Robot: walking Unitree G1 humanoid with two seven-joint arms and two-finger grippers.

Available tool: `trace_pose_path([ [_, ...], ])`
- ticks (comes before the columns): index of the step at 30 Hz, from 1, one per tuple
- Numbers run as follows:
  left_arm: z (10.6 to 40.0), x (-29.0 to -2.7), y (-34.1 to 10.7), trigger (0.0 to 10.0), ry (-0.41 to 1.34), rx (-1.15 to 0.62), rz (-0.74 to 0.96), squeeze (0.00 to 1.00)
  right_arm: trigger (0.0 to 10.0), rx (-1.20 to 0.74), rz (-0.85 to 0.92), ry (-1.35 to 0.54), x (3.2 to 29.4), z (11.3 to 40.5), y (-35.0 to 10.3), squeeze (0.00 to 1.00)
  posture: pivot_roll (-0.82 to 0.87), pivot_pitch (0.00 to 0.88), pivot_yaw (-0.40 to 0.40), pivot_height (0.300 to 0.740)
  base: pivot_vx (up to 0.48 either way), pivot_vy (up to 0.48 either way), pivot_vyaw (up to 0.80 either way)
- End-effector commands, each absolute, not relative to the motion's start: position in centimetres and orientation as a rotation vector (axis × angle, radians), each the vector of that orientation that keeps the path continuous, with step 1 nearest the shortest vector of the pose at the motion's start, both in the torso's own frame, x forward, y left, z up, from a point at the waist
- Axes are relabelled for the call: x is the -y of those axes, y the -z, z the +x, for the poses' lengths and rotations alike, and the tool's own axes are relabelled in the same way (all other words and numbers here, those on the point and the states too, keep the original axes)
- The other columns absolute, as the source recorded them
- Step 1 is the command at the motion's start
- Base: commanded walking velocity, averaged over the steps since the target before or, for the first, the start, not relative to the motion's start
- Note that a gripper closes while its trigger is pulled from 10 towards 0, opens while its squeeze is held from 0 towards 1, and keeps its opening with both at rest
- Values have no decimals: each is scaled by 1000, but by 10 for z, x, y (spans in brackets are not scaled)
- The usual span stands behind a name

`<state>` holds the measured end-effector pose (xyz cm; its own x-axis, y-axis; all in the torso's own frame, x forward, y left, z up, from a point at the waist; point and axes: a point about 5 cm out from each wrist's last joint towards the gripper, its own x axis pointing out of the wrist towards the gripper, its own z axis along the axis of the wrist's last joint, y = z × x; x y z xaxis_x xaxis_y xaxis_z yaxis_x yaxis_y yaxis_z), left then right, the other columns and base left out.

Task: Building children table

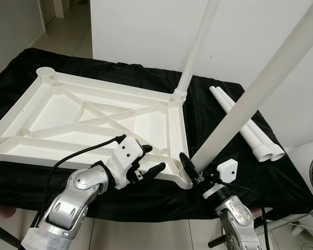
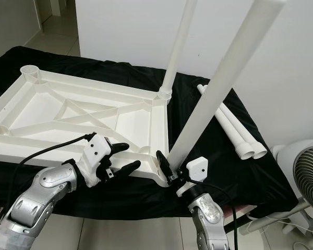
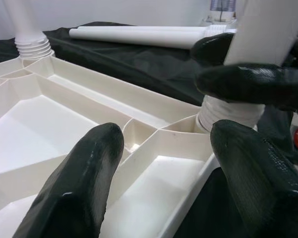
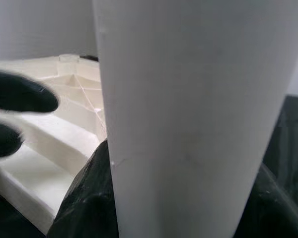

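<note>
One leg (image 1: 240,112) within right gripper (image 1: 194,172)

A black cloth (image 1: 281,182) drapes the counter from edge to edge. A white wall (image 1: 146,36) stands at twelve o'clock. A fan (image 2: 308,179) with a grey grille sits at four o'clock on what may be a white stand. Pale floor tiles (image 1: 68,31) run off at eleven o'clock.

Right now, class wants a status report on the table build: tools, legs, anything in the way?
Right tool shut on near leg at corner socket. Left tool open over tabletop rim. Far leg standing; two spare legs on black cloth, clear.
</note>
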<state>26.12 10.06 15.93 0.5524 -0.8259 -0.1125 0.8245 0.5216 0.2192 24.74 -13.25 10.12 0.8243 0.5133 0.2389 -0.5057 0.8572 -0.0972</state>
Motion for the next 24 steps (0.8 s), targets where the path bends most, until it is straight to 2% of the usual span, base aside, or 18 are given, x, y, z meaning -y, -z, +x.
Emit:
trace_pose_path([
  [1,259,-97,-165,10000,1022,22,261,0,10000,115,-83,-571,133,239,-73,0,128,85,-121,740,0,0,0],
  [4,259,-98,-165,10000,1024,21,264,0,10000,109,-155,-602,130,240,-73,0,128,88,-118,740,0,0,0],
  [10,260,-98,-168,10000,1024,25,266,0,10000,144,-190,-645,128,244,-86,0,126,89,-115,740,0,0,0],
  [11,260,-98,-168,10000,1026,25,267,0,10000,142,-112,-622,130,247,-90,0,126,88,-116,740,0,0,0],
  [13,260,-98,-168,10000,1026,25,267,0,10000,142,-112,-622,130,247,-90,0,126,88,-116,740,0,0,0],
  [14,260,-98,-168,10000,1027,27,267,0,10000,125,-24,-589,133,250,-90,0,127,88,-118,740,0,0,0],
  [16,260,-97,-169,10000,1026,28,267,0,10000,106,30,-564,136,252,-87,0,128,88,-119,740,0,0,0],
  [24,259,-97,-170,10000,1022,31,268,0,10000,38,93,-493,144,254,-75,0,129,90,-120,740,0,0,0],
])
